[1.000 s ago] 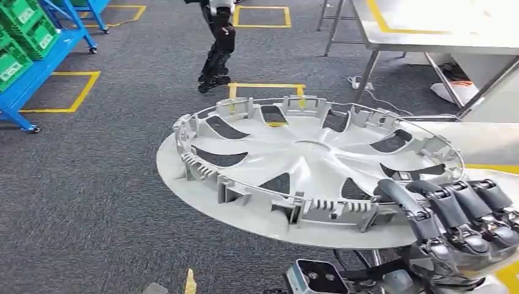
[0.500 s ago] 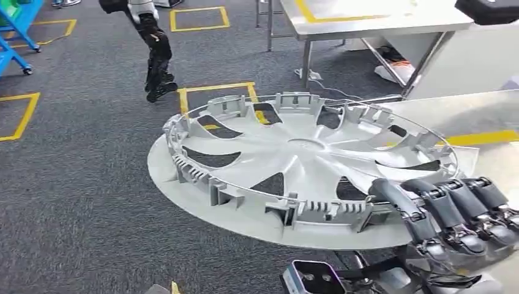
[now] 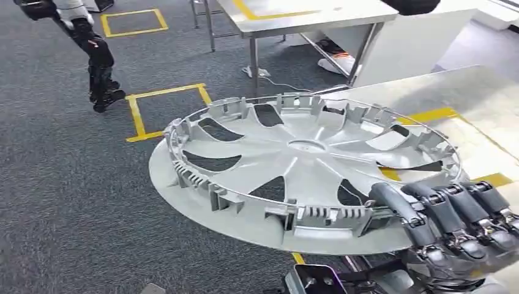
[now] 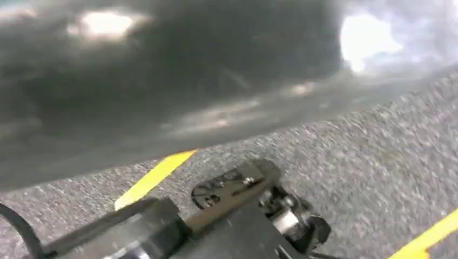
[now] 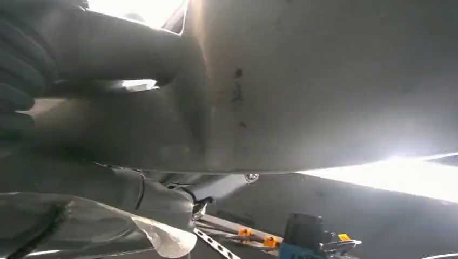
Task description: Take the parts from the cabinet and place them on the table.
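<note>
A large silver wheel cover [image 3: 306, 160] with open spokes and clips round its rim lies nearly flat in the air, inner side up, in the head view. My right hand [image 3: 454, 222] grips its near right rim, dark fingers curled over the edge. In the right wrist view the grey thumb [image 5: 108, 49] presses against the cover's smooth underside [image 5: 329, 81]. A steel table [image 3: 489, 101] with yellow tape lines stands just beyond and right of the cover, partly under its far edge.
A second steel table [image 3: 294, 13] stands further back on thin legs. Another robot's dark legs [image 3: 98, 64] stand at the far left on the grey carpet. Yellow tape squares [image 3: 138, 113] mark the floor. A white cabinet side [image 3: 407, 43] stands behind the near table.
The whole view has swung to the right: floor marks, the other robot and the tables have slid left, and more of the near table shows. My right hand still holds the wheel cover.
</note>
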### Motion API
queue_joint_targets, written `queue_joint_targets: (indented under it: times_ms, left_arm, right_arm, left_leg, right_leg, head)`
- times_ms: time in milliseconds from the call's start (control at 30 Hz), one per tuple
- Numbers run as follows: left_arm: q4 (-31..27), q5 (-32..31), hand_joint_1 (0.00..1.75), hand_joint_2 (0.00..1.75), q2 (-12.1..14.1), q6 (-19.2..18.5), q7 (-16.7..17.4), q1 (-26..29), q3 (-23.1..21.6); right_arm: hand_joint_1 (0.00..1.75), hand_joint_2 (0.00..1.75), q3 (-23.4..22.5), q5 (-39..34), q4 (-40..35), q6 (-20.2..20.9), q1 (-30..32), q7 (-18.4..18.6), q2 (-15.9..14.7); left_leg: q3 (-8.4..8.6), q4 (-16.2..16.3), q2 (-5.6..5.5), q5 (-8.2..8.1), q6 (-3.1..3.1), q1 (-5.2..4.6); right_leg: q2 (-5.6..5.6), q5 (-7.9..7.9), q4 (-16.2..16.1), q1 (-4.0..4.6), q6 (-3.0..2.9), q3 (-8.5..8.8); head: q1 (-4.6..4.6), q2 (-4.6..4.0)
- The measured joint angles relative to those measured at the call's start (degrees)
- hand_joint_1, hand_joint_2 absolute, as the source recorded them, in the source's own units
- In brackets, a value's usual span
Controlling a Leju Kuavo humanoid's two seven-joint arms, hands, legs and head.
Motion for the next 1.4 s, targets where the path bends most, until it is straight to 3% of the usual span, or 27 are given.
queue_joint_targets:
  times_ms: [67,100,133,167,267,300,333,367,433,467,533,600,633,667,767,800,833,867,933,1000,1067,1100,1133,1167,1300,1367,1400]
  left_arm:
    - [0.0,0.0,0.00,0.00,-0.1,0.0,0.0,-0.1,0.0]
    - [0.0,0.0,0.00,0.00,-0.1,0.0,0.0,-0.1,0.0]
    - [0.0,0.0,0.00,0.00,0.0,0.1,0.0,-0.1,0.0]
    - [0.0,0.0,0.00,0.00,0.0,0.1,0.0,-0.1,0.0]
    - [0.0,0.1,0.00,0.00,-0.1,0.1,0.0,-0.2,0.0]
    - [0.0,0.1,0.00,0.00,-0.2,0.1,0.0,-0.3,0.0]
    - [0.0,0.1,0.00,0.00,-0.2,0.1,-0.1,-0.4,0.0]
    - [0.0,0.1,0.00,0.00,-0.2,0.1,-0.1,-0.4,0.0]
    - [0.1,0.1,0.00,0.00,-0.1,0.1,-0.1,0.0,0.0]
    - [0.1,0.1,0.00,0.00,-0.1,0.1,-0.1,0.1,0.0]
    - [0.1,0.1,0.00,0.00,-0.1,0.2,-0.1,0.1,0.0]
    - [0.1,0.1,0.00,0.00,-0.1,0.2,-0.1,0.0,0.0]
    - [0.1,0.2,0.00,0.00,0.1,0.2,-0.1,0.1,0.0]
    - [0.1,0.2,0.00,0.00,0.1,0.2,-0.1,0.1,0.0]
    - [0.1,0.2,0.00,0.00,0.1,0.2,0.0,0.0,0.0]
    - [0.1,0.2,0.00,0.00,0.0,0.2,0.0,-0.1,0.0]
    - [0.1,0.2,0.00,0.00,-0.1,0.2,0.0,-0.2,0.0]
    - [0.1,0.2,0.00,0.00,-0.1,0.2,-0.1,-0.2,0.0]
    - [0.1,0.2,0.00,0.00,-0.1,0.2,-0.1,0.1,0.0]
    - [0.1,0.2,0.00,0.00,-0.1,0.2,-0.1,0.2,0.0]
    - [0.2,0.2,0.00,0.00,-0.2,0.2,-0.1,0.1,0.0]
    - [0.2,0.2,0.00,0.00,-0.2,0.3,-0.1,0.1,0.0]
    - [0.2,0.1,0.00,0.00,-0.3,0.4,-0.1,0.1,0.0]
    - [0.2,0.0,0.00,0.00,-0.3,0.7,-0.2,0.1,0.0]
    - [0.2,0.0,0.00,0.00,-0.7,1.2,-0.2,0.0,0.0]
    - [0.2,-0.1,0.00,0.00,-0.8,1.3,-0.2,0.0,0.0]
    - [0.3,-0.1,0.00,0.00,-0.8,1.2,-0.2,0.1,0.0]
  right_arm:
    - [1.75,1.75,0.0,0.0,0.0,0.0,0.0,0.1,-0.2]
    - [1.75,1.75,0.0,0.0,0.0,0.0,0.0,0.1,-0.2]
    - [1.75,1.75,0.0,0.0,0.0,0.0,-0.1,0.2,-0.3]
    - [1.75,1.75,0.0,0.0,-0.1,0.0,-0.1,0.2,-0.3]
    - [1.75,1.75,0.0,0.0,-0.1,0.0,-0.1,0.3,-0.3]
    - [1.75,1.75,0.0,0.0,-0.2,0.0,0.0,0.3,-0.3]
    - [1.75,1.75,0.0,0.0,-0.4,0.0,-0.1,0.3,-0.3]
    - [1.75,1.75,0.0,0.1,-0.3,0.0,-0.2,0.3,-0.3]
    - [1.75,1.75,0.0,0.1,-0.3,0.0,-0.2,0.5,-0.3]
    - [1.75,1.75,0.0,0.1,-0.3,0.0,-0.1,0.5,-0.3]
    - [1.75,1.75,0.1,0.1,-0.3,0.0,-0.1,0.5,-0.4]
    - [1.75,1.75,0.1,0.1,-0.3,0.0,-0.1,0.7,-0.4]
    - [1.75,1.75,0.1,0.1,-0.3,0.0,-0.1,0.7,-0.4]
    - [1.75,1.75,0.1,0.1,-0.3,0.0,-0.2,0.7,-0.4]
    - [1.75,1.75,0.1,0.1,-0.4,0.0,0.0,0.7,-0.5]
    - [1.75,1.75,0.1,0.1,-0.4,0.0,0.1,0.7,-0.5]
    - [1.75,1.75,0.1,0.0,-0.5,0.0,0.1,0.8,-0.5]
    - [1.75,1.75,0.1,0.0,-0.5,0.0,-0.1,0.8,-0.6]
    - [1.75,1.75,0.1,0.0,-0.5,0.0,-0.1,0.8,-0.7]
    - [1.75,1.75,0.1,0.0,-0.5,0.0,0.0,0.8,-0.9]
    - [1.75,1.75,0.1,0.0,-0.5,0.0,0.0,0.9,-1.0]
    - [1.75,1.75,0.1,0.0,-0.6,0.0,0.0,1.2,-1.1]
    - [1.75,1.75,0.1,0.0,-0.7,0.0,0.1,1.3,-1.2]
    - [1.75,1.75,0.1,0.0,-0.7,0.0,0.1,1.4,-1.2]
    - [1.75,1.75,0.0,0.0,-1.4,0.0,0.9,2.3,-1.7]
    - [1.75,1.75,0.0,0.0,-1.7,0.0,1.0,2.6,-1.8]
    - [1.75,1.75,0.0,0.0,-1.7,0.0,1.0,2.8,-1.9]
  left_leg:
    - [0.28,0.0,1.34,-0.26,-0.33,0.03]
    - [0.57,0.0,1.91,-0.45,-0.63,0.03]
    - [0.75,0.1,2.36,-0.70,-1.01,-0.42]
    - [0.77,0.3,2.67,-0.88,-1.35,-0.63]
    - [1.27,0.2,4.45,-1.00,-1.95,-0.48]
    - [1.21,0.4,3.81,-1.60,-2.48,-0.17]
    - [0.69,2.2,0.64,-3.03,-2.63,-0.03]
    - [-1.04,6.2,-1.14,-5.44,-2.64,0.02]
    - [-5.79,16.4,-2.13,-9.70,-2.67,0.00]
    - [-7.39,19.4,-2.18,-10.24,-2.60,0.00]
    - [-6.71,16.5,-2.37,-6.72,-2.19,0.00]
    - [-2.49,6.3,-4.08,-0.90,-1.56,0.00]
    - [-1.12,2.6,-7.12,0.14,-1.25,0.05]
    - [-0.60,1.3,-8.37,-0.23,-1.05,0.42]
    - [-0.61,1.2,-6.67,-0.31,-0.99,-0.12]
    - [-0.41,0.3,-5.79,0.13,-0.51,0.37]
    - [-0.18,-0.1,-5.04,0.27,-0.15,0.33]
    - [-0.17,-0.1,-4.33,0.32,0.00,0.26]
    - [-0.17,-0.1,-2.47,0.21,0.12,0.11]
    - [-0.15,0.0,-0.71,0.05,0.04,0.09]
    - [0.11,0.0,0.61,-0.21,-0.20,0.13]
    - [0.44,0.0,1.24,-0.45,-0.45,0.16]
    - [0.78,0.1,1.68,-0.69,-0.77,0.03]
    - [0.81,0.1,2.07,-0.89,-1.08,-0.44]
    - [1.57,0.1,4.12,-1.37,-2.04,-0.31]
    - [0.33,3.6,0.14,-4.13,-2.44,0.02]
    - [-1.70,8.1,-1.04,-6.41,-2.46,0.04]
  right_leg:
    - [-1.02,4.41,-8.5,-0.14,0.02,4.69]
    - [-2.73,6.48,-14.3,-0.13,-0.01,7.99]
    - [-5.83,5.50,-17.1,0.49,-0.12,9.52]
    - [-4.68,5.92,-17.2,0.39,-0.89,9.96]
    - [-2.84,5.90,-17.1,0.66,-1.76,9.52]
    - [-2.16,6.23,-17.4,0.29,-2.30,9.80]
    - [-1.66,6.29,-17.5,0.25,-2.54,9.78]
    - [-1.04,6.30,-17.4,0.26,-2.91,9.78]
    - [0.53,6.30,-17.4,0.44,-3.20,9.78]
    - [1.39,6.30,-17.4,0.55,-3.23,9.79]
    - [3.20,6.30,-17.3,0.68,-3.24,9.89]
    - [4.76,6.27,-17.2,0.68,-3.20,10.08]
    - [5.28,6.28,-17.2,0.53,-3.14,9.97]
    - [6.01,6.21,-16.7,0.84,-2.75,9.59]
    - [7.95,6.81,-17.3,0.11,-1.44,8.88]
    - [7.59,6.67,-17.1,0.26,-1.21,8.27]
    - [4.06,5.74,-16.0,0.53,-1.04,7.83]
    - [1.69,3.71,-12.9,0.56,-0.78,6.38]
    - [0.30,-0.78,-3.2,0.41,-0.34,1.77]
    - [0.15,-1.28,0.8,0.16,0.12,-0.27]
    - [-0.55,2.74,-5.7,0.02,0.25,3.24]
    - [-1.83,5.61,-12.5,0.00,0.21,7.00]
    - [-4.57,6.14,-17.1,0.13,0.20,9.34]
    - [-5.35,5.63,-17.4,0.61,-0.43,10.23]
    - [-2.41,5.87,-17.6,0.56,-1.87,9.98]
    - [-1.26,6.07,-17.7,0.21,-2.55,10.20]
    - [-0.59,6.10,-17.7,0.21,-2.84,10.20]
  head:
    - [0.00,0.00]
    - [0.00,0.00]
    - [0.06,0.00]
    - [-0.20,0.00]
    - [-0.11,0.00]
    - [-0.18,0.00]
    - [-0.33,0.00]
    - [-0.48,0.00]
    - [-0.55,0.00]
    - [-0.55,0.00]
    - [-0.55,0.00]
    - [-0.55,0.00]
    - [-0.50,0.00]
    - [-0.48,0.00]
    - [-0.50,0.00]
    - [-0.50,0.00]
    - [-0.35,0.00]
    - [-0.04,0.00]
    - [-0.06,0.00]
    - [-0.02,0.00]
    - [0.00,0.00]
    - [0.00,0.00]
    - [0.02,0.00]
    - [0.02,0.00]
    - [-0.09,0.00]
    - [-0.41,0.00]
    - [-0.55,0.00]
